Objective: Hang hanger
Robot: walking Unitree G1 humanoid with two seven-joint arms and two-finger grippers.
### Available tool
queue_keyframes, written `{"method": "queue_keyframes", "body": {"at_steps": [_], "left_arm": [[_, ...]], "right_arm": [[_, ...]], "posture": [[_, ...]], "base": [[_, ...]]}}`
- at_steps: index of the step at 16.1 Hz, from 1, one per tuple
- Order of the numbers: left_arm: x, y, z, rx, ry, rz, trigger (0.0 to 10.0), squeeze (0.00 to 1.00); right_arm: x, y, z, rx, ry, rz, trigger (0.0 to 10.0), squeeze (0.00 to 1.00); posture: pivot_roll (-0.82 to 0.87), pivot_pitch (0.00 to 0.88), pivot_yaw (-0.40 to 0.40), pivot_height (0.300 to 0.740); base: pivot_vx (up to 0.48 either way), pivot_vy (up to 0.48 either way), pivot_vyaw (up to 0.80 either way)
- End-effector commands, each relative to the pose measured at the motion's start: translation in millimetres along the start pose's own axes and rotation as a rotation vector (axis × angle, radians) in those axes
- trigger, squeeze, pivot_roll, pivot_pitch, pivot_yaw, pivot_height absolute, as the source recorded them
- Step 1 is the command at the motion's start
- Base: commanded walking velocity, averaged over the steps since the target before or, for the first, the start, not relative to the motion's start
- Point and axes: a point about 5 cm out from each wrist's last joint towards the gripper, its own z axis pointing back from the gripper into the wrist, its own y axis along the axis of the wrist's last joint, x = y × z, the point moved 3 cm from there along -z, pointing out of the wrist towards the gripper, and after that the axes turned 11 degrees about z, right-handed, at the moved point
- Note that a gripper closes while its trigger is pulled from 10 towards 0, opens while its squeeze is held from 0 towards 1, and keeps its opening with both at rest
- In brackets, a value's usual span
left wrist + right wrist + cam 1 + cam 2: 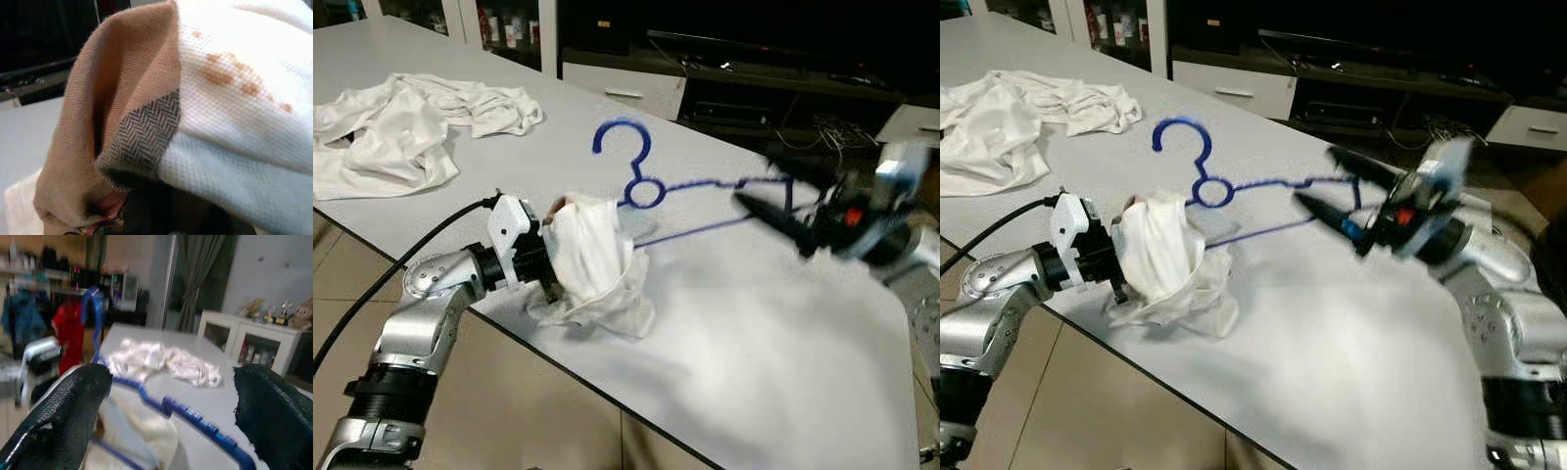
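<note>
Left gripper (551, 262) clamped on my bunched white cloth garment (597, 264) | right gripper (1327, 191) spread apart around blue wire hanger (1234, 186), 3 o'clock of garment

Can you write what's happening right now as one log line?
left gripper: shut on shirt | right gripper: open around hanger | hanger: above table

A pale grey desk (783, 343) fills most of the scene. At its far left corner lies a crumpled heap of white cloth (401, 127), spread flat and loose. Behind the desk stands a low dark TV stand (773, 93) with a white drawer unit (626, 88) at its left. Tangled cables (832, 132) lie beside the stand. Beige floor tiles (538, 411) show below the desk's near edge.
</note>
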Motion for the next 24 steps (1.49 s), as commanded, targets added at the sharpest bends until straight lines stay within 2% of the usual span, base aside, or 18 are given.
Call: {"method": "queue_keyframes", "body": {"at_steps": [1, 2, 4, 7, 9, 10, 12, 13, 14, 15, 17, 18, 19, 20, 22, 24], "left_arm": [[-7.4, -6, 10.2, -0.018, 0.047, 0.022, 0.0, 0.0], [-7.3, -6, 10.1, -0.018, 0.046, 0.022, 0.0, 0.0], [-7.3, -6, 10.0, -0.018, 0.046, 0.023, 0.0, 0.0], [-7.0, -7, 10.5, -0.02, 0.045, 0.024, 0.0, 0.0], [-6.9, -8, 10.8, -0.022, 0.043, 0.025, 0.0, 0.0], [-7.5, -8, 11.0, -0.022, 0.044, 0.025, 0.0, 0.0], [-10.6, -4, 12.6, -0.019, 0.046, 0.019, 0.0, 0.0], [-12.3, 1, 14.4, -0.009, 0.041, 0.011, 0.0, 0.0], [-12.8, 2, 14.9, -0.008, 0.04, 0.011, 0.0, 0.0], [-14.1, 5, 16.4, -0.008, 0.038, 0.002, 0.0, 0.0], [-17.6, 11, 22.2, -0.011, 0.039, -0.02, 0.0, 0.0], [-18.0, 12, 23.1, -0.012, 0.04, -0.024, 0.0, 0.0], [-19.7, 17, 26.8, -0.009, 0.041, -0.034, 0.0, 0.0], [-19.9, 19, 27.6, -0.008, 0.041, -0.036, 0.0, 0.0], [-19.8, 19, 27.6, -0.007, 0.041, -0.037, 0.0, 0.0], [-17.5, 18, 27.2, 0.0, 0.038, -0.031, 0.0, 0.0]], "right_arm": [[25.8, 21, 23.4, 0.064, -0.156, 0.007, 10.0, 0.0], [24.9, 23, 23.9, 0.081, -0.153, -0.011, 10.0, 0.0], [32.9, 25, 28.5, 0.123, -0.207, -0.055, 10.0, 0.0], [65.0, 34, 54.1, 0.252, -0.436, -0.12, 10.0, 0.0], [73.6, 37, 64.4, 0.307, -0.508, -0.168, 10.0, 0.0], [67.5, 25, 62.4, 0.205, -0.485, -0.125, 10.0, 0.0], [35.2, -15, 53.6, -0.09, -0.32, -0.02, 10.0, 0.0], [18.8, -32, 52.0, -0.174, -0.243, -0.027, 10.0, 0.0], [16.3, -34, 51.6, -0.18, -0.233, -0.031, 10.0, 0.0], [6.1, -44, 49.5, -0.221, -0.187, -0.044, 10.0, 0.0], [-27.2, -67, 35.3, -0.284, -0.057, -0.076, 10.0, 0.0], [-32.1, -71, 33.0, -0.288, -0.037, -0.079, 10.0, 0.0], [-55.8, -84, 15.1, -0.299, 0.055, -0.094, 10.0, 0.0], [-65.4, -92, 4.8, -0.311, 0.085, -0.101, 10.0, 0.0], [-72.2, -100, -3.9, -0.327, 0.098, -0.112, 10.0, 0.0], [-88.8, -118, -27.9, -0.35, 0.115, -0.114, 10.0, 0.0]], "posture": [[0.04, 0.037, -0.091, 0.74], [0.04, 0.036, -0.092, 0.74], [0.04, 0.035, -0.091, 0.74], [0.04, 0.034, -0.087, 0.74], [0.04, 0.036, -0.084, 0.74], [0.04, 0.036, -0.083, 0.74], [0.03, 0.039, -0.081, 0.74], [0.03, 0.041, -0.081, 0.74], [0.03, 0.041, -0.08, 0.74], [0.03, 0.041, -0.079, 0.74], [0.03, 0.044, -0.076, 0.74], [0.03, 0.044, -0.075, 0.74], [0.03, 0.044, -0.073, 0.74], [0.04, 0.045, -0.073, 0.74], [0.04, 0.046, -0.076, 0.74], [0.05, 0.049, -0.077, 0.74]], "base": [[0.0, 0.0, 0.0], [0.0, 0.0, 0.0], [0.0, 0.0, 0.0], [0.0, 0.0, 0.0], [0.0, 0.0, 0.0], [0.0, 0.0, 0.0], [0.0, 0.0, 0.0], [0.0, 0.0, 0.0], [0.0, 0.0, 0.0], [0.0, 0.0, 0.0], [0.0, 0.0, 0.0], [0.0, 0.0, 0.0], [0.0, 0.0, 0.0], [0.0, 0.0, 0.0], [0.0, 0.0, 0.0], [0.0, 0.0, 0.0]]}}
